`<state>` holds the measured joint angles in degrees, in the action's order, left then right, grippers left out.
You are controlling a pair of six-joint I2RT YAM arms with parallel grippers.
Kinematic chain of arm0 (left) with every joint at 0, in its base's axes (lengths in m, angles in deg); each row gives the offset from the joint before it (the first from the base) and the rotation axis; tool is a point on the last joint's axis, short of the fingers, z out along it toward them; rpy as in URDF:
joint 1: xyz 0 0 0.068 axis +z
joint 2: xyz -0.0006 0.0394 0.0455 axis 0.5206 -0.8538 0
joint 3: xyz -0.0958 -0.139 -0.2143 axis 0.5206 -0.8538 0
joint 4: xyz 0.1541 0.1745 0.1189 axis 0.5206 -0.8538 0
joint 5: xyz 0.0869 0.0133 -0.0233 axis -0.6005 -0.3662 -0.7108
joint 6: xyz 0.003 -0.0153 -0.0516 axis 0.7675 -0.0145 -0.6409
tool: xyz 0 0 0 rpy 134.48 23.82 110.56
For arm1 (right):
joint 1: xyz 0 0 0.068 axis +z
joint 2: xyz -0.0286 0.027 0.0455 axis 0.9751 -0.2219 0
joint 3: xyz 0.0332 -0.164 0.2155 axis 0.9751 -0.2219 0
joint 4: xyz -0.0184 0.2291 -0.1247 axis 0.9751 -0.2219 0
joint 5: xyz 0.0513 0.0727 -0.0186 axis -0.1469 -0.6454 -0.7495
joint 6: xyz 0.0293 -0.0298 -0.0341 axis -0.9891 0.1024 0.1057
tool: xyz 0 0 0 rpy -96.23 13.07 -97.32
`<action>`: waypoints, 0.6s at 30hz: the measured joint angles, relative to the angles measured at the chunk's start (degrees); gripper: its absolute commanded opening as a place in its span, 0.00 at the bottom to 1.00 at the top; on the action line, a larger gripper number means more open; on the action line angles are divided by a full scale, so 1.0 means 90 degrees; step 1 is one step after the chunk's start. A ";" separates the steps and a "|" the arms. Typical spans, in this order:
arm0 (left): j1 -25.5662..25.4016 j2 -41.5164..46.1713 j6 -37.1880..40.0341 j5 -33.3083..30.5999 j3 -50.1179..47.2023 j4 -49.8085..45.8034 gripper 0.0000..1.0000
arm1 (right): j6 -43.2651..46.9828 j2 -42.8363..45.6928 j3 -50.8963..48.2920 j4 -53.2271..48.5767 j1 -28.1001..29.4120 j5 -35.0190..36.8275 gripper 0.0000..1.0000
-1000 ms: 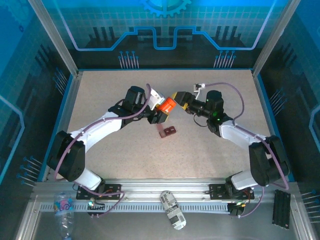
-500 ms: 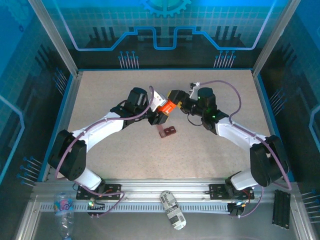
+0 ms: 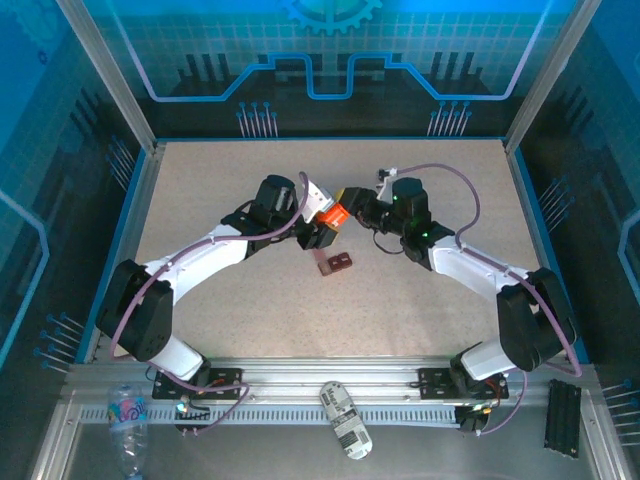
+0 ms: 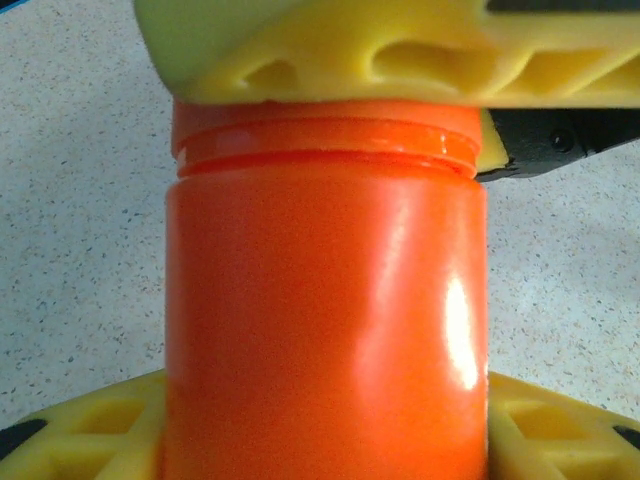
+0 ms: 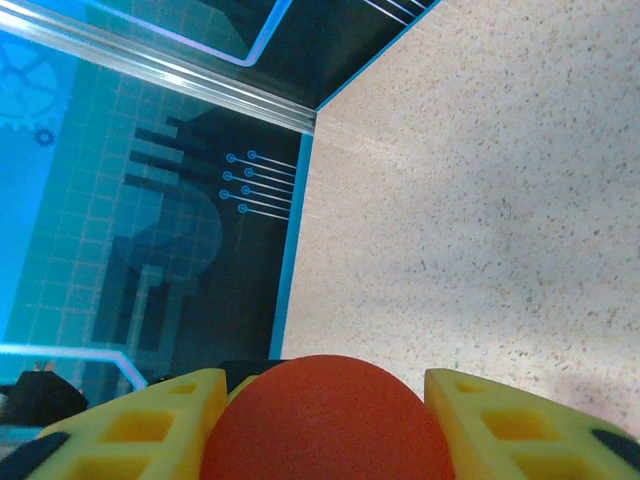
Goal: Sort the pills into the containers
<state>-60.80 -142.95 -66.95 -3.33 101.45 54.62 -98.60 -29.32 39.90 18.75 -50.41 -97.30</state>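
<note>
My left gripper (image 3: 322, 228) is shut on the body of an orange pill bottle (image 3: 334, 213), held above the middle of the table. In the left wrist view the bottle (image 4: 325, 320) stands between my yellow fingers (image 4: 90, 430). My right gripper (image 3: 352, 200) meets it from the right, and its yellow fingers (image 5: 130, 430) are closed on the bottle's red-orange cap (image 5: 320, 430). The containers, a small dark red-brown tray (image 3: 336, 263), lie on the table just in front of the bottle. The pills are hidden.
Speckled beige table (image 3: 230, 310) with blue walls on three sides. On the metal rail near the arm bases lie a clear plastic bottle (image 3: 128, 415), a white labelled bottle (image 3: 345, 420) and a black strip (image 3: 562, 415).
My right gripper has moved left up to the bottle and closed its fingers on the cap. The left arm holds the bottle in the same place.
</note>
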 measured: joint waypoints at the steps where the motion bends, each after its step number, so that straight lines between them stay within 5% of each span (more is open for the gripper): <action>1: 0.0000 0.0000 0.0002 0.0005 0.0000 0.0000 0.00 | 0.0036 0.0000 -0.0039 0.0085 -0.0022 -0.0034 0.36; 11: 0.0170 0.0000 -0.0296 0.1095 0.0160 -0.0202 0.00 | 0.1277 -0.0376 -0.0335 0.1802 -0.0750 -0.2552 0.41; 15: 0.0199 0.0000 -0.0444 0.1392 0.0189 -0.0204 0.00 | 0.1341 -0.0418 -0.0347 0.2079 -0.0840 -0.2965 0.72; 18: 0.0194 0.0000 -0.0466 0.1430 0.0192 -0.0243 0.00 | 0.1188 -0.0403 -0.0408 0.2198 -0.0857 -0.2858 0.78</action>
<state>-59.05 -142.95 -71.15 9.54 103.17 52.44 -87.91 -32.95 36.23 38.53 -58.13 -123.03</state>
